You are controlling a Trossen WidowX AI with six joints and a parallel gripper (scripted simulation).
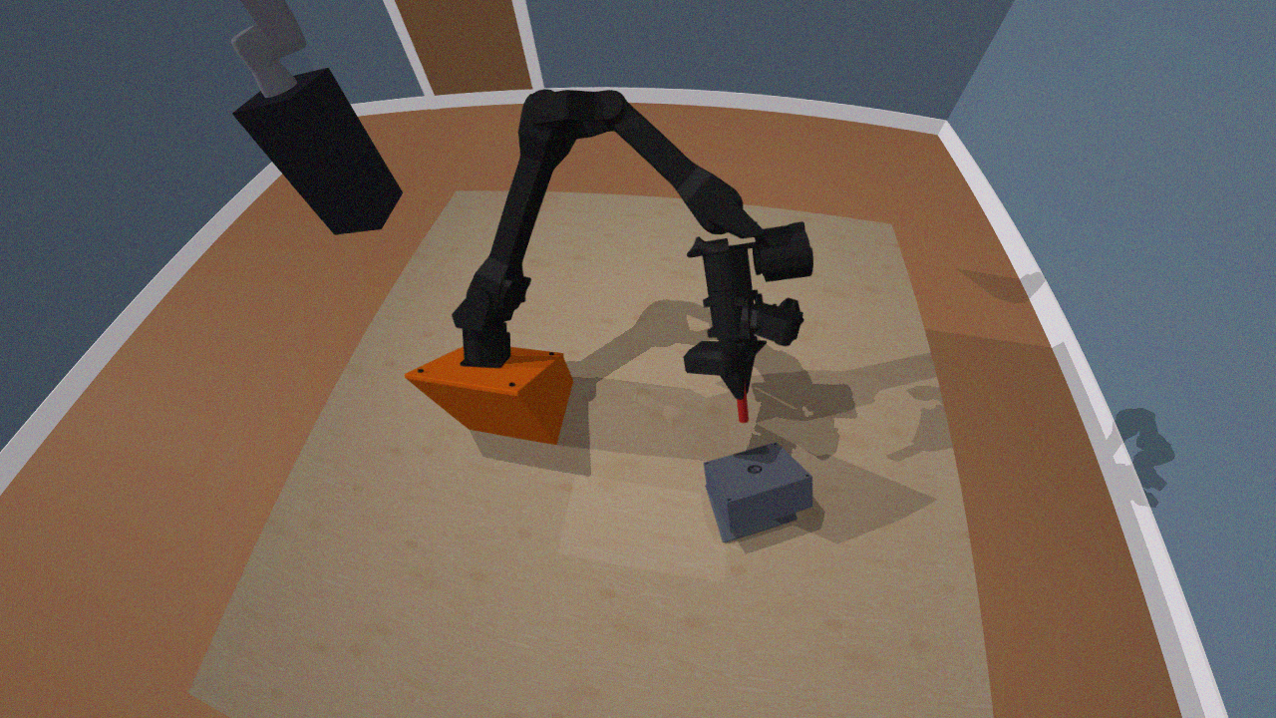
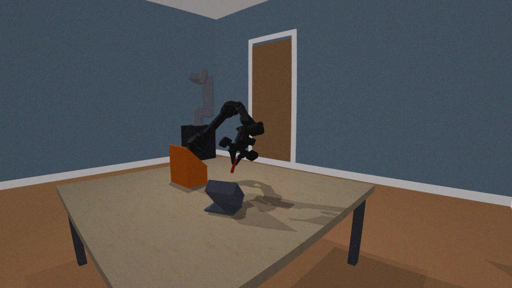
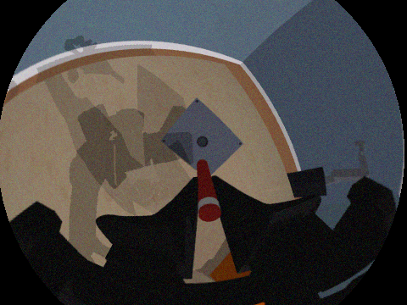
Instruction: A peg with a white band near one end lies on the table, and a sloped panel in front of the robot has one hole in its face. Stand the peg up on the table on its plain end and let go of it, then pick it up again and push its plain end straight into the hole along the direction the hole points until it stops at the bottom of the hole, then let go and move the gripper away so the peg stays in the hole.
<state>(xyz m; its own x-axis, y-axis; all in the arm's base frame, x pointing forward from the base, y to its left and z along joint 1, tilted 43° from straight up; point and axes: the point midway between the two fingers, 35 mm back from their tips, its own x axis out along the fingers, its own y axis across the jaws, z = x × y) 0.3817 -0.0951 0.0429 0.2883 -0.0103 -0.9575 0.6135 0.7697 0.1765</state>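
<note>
The red peg (image 1: 742,408) (image 2: 233,166) (image 3: 204,180) is held in the air, tilted, its plain end pointing down and away from my fingers. Its white band (image 3: 209,202) is at the end nearer the wrist camera. My gripper (image 1: 740,393) (image 2: 235,163) (image 3: 204,180) is shut on the peg. The grey-blue sloped panel (image 1: 776,478) (image 2: 229,188) (image 3: 218,141) stands just beyond the peg. Its one round hole (image 1: 755,469) (image 3: 202,141) shows in its face. In the wrist view the peg's plain end appears just below the hole, with a gap between them. In the exterior view the hole is hidden.
The orange base block (image 1: 508,410) (image 2: 186,168) carries the arm at the back of the table (image 1: 579,615) (image 2: 153,236). A black pedestal (image 1: 316,152) (image 2: 211,143) with a grey arm stands beyond the table. The arm's shadow falls beside the panel and across part of its face.
</note>
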